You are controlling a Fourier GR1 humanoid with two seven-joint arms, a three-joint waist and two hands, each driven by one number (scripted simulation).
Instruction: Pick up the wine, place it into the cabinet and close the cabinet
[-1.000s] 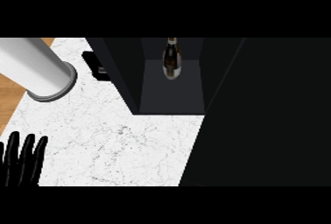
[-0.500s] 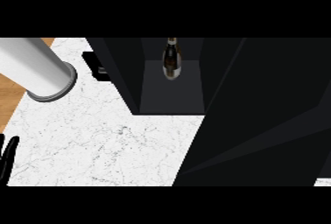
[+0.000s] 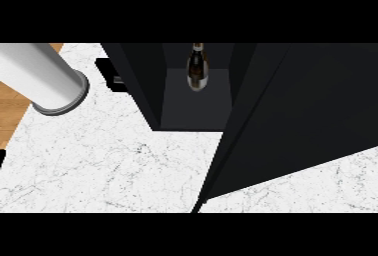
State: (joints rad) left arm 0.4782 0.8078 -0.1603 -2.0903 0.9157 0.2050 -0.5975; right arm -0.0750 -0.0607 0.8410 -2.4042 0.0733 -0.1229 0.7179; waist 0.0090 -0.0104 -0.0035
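The dark wine bottle (image 3: 196, 71) stands upright inside the black cabinet (image 3: 144, 85), near the back of its floor. The cabinet door (image 3: 295, 115) is a large black panel on the right, standing at an angle, with its lower corner near the counter's front edge. Only a thin dark sliver of my left hand (image 3: 1, 158) shows at the left edge, far from the cabinet. My right hand shows nowhere in the head view.
A large pale grey cylinder (image 3: 46, 80) lies at the upper left on the white marble counter (image 3: 111, 165). A small black object (image 3: 109, 75) sits just left of the cabinet. A wooden surface (image 3: 11, 107) borders the counter on the left.
The cabinet door has swung leftward, uncovering counter at the lower right. My left hand has slid out past the left edge.
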